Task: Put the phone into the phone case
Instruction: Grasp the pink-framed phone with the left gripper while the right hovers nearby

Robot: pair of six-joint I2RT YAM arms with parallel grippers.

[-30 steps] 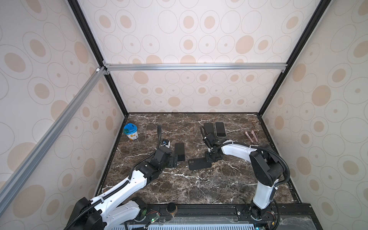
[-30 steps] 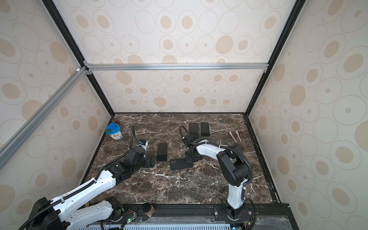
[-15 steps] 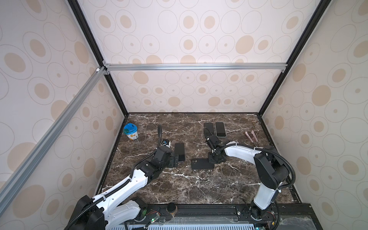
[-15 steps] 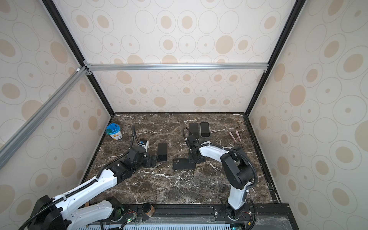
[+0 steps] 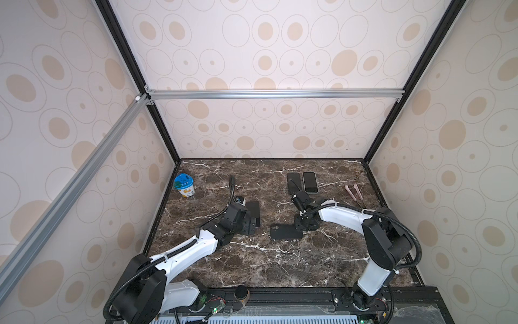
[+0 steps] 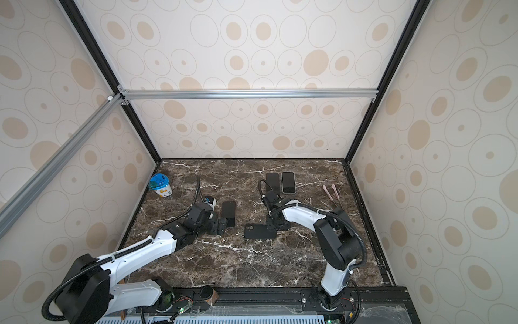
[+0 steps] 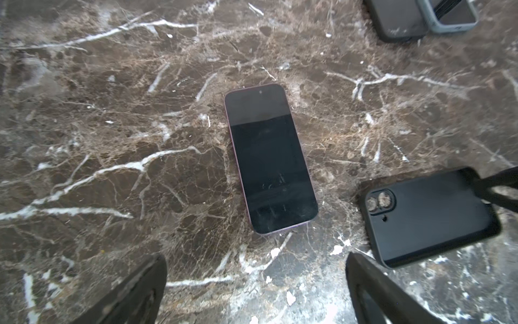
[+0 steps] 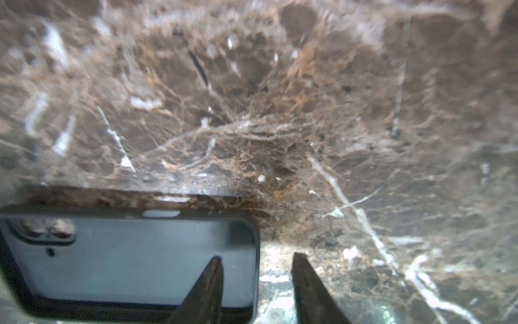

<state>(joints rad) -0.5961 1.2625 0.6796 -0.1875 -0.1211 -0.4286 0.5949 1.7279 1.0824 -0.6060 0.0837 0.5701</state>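
Centring your wide-open left hand (image 7: 253,261) on the phone (image 7: 270,157), pinch its long sides while your narrowly parted right hand (image 8: 256,258) straddles the phone case (image 8: 126,261) end.

You see the whole table (image 5: 280,266) from high at the front in both top views. Each wrist view looks down from close by; both share the case (image 7: 431,216).

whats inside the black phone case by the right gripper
Nothing: the phone case is empty, the table showing through its camera hole. A right gripper finger hides part of one end.
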